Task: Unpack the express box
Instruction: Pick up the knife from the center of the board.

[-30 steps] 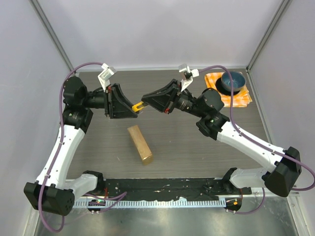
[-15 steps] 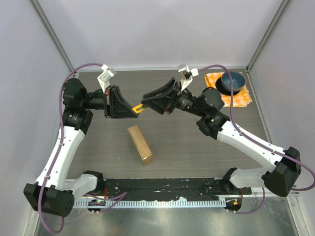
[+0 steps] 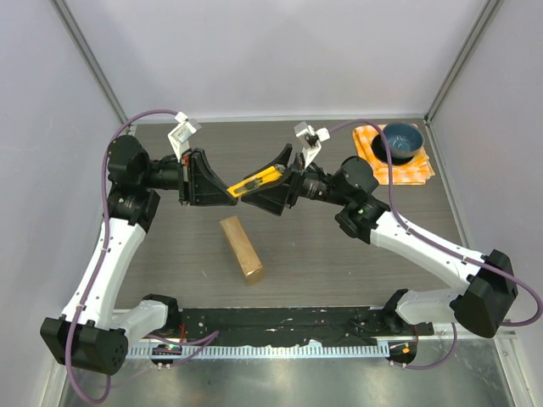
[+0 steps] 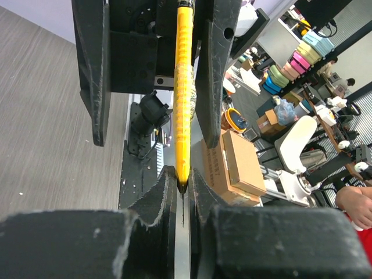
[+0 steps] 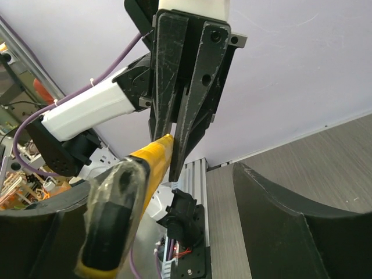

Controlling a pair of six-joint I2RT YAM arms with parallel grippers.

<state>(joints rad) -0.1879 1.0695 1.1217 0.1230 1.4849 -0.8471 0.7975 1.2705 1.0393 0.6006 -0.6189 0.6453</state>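
The express box [image 3: 241, 248], a closed brown carton, lies on the table in the top view, below and apart from both grippers. Above the table's middle my left gripper [image 3: 232, 192] [image 4: 181, 181] is shut on the tip of a yellow utility knife [image 3: 261, 178] [image 4: 183, 87] [image 5: 125, 203]. The knife's body reaches into my right gripper [image 3: 256, 188] [image 5: 180, 174]. That gripper's jaws stand wide open round the knife, which rests along one jaw with a clear gap to the other. Neither wrist view shows the express box.
A blue bowl [image 3: 400, 140] sits on an orange checked cloth [image 3: 409, 170] at the far right corner. Grey walls close the table on three sides. The black rail [image 3: 280, 326] with the arm bases runs along the near edge.
My right gripper's jaws have spread open off the yellow knife and it has swung slightly left. My left gripper has closed on the knife's tip. The box has not moved.
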